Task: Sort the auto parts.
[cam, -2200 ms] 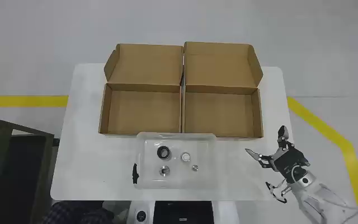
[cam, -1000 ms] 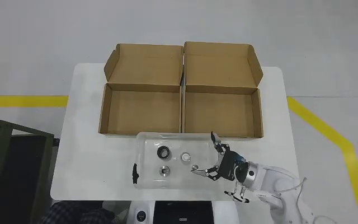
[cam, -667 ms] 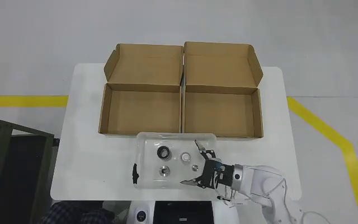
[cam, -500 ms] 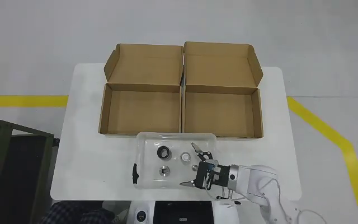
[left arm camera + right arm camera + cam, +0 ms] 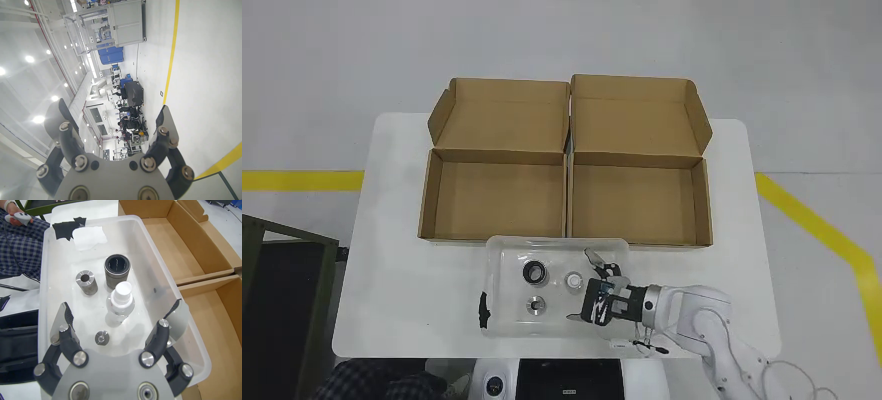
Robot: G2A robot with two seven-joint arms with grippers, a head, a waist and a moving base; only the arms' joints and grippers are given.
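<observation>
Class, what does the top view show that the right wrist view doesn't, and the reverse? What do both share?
Top view: the whole table, both boxes whole, the yellow floor line. Right wrist view: ball rows inside the black bearing, the clear body of the bottle. Both: the clear bin, the steel cylinder, the right gripper with jaws open.

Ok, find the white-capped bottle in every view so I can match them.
Top view: white-capped bottle in the clear bin's middle.
Right wrist view: upright, between black bearing and small metal knob.
Left wrist view: faces the hall floor instead.
Shared landmark: that black bearing.
</observation>
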